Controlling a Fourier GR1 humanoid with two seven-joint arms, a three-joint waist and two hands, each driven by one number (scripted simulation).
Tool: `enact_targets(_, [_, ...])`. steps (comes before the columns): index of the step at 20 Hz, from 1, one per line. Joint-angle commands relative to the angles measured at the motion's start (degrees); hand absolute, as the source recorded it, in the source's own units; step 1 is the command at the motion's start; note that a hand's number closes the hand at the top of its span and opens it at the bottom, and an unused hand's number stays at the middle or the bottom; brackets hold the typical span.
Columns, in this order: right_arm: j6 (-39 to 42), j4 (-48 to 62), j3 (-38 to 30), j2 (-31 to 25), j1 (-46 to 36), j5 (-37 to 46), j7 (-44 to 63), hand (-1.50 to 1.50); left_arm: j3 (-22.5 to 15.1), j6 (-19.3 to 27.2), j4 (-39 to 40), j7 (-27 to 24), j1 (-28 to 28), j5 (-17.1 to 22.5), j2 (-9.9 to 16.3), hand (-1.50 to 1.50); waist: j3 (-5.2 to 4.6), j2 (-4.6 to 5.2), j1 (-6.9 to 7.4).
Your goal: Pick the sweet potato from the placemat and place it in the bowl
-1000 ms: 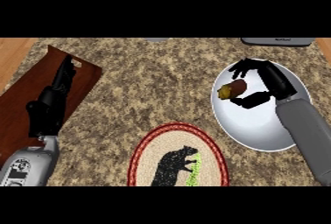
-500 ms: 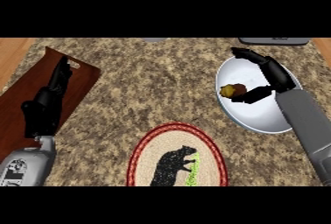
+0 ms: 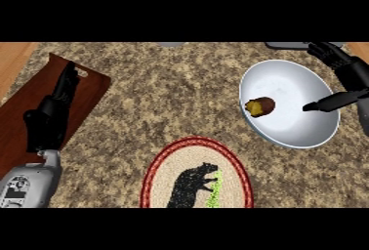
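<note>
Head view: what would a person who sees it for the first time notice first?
Probably the white bowl at the right, with the sweet potato lying inside near its left wall. Next, the round placemat with a black animal figure at bottom centre. The right hand, open, is at the bowl's right rim.

The bowl (image 3: 290, 104) sat on the bench (image 3: 166, 93) at the right, with the sweet potato (image 3: 260, 106) lying inside it toward its left wall. The placemat (image 3: 196, 174) lay nearer, left of the bowl. A board (image 3: 51, 112) occupied the bench's left side, the left hand (image 3: 52, 115) resting on it
</note>
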Motion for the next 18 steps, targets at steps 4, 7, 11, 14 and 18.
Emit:
enact_targets(4, [17.2,2.8,-2.1,-8.1,3.6,-3.1,-8.1,-1.5,-0.4,0.4,-0.6,-0.4,1.0,-0.6,-1.1,0.0,0.14,0.36,0.4])
enact_targets(7, [20.0,0.9,-0.6,-10.3,7.0,-2.7,-11.0,-1.5,0.0,0.9,1.6,-1.9,-0.6,-1.3,-0.9,0.0,0.22,0.69,-0.3])
enact_targets(11, [23.6,-2.2,0.2,-12.0,8.5,-4.0,-11.0,-1.5,0.3,0.2,-1.7,0.3,1.6,-0.7,-0.2,0.0,0.21,-0.02,0.0])
enact_targets(14, [23.8,-3.5,0.7,-12.8,10.2,-4.9,-11.1,-1.5,1.7,-0.7,-2.0,0.7,1.1,0.7,0.6,0.0,0.17,-0.07,-0.09])
enact_targets(18, [22.8,-5.3,1.5,-12.6,14.4,-6.1,-13.8,-1.5,0.4,0.2,-1.9,1.0,1.3,-0.4,-0.8,0.0,0.28,0.12,-0.34])
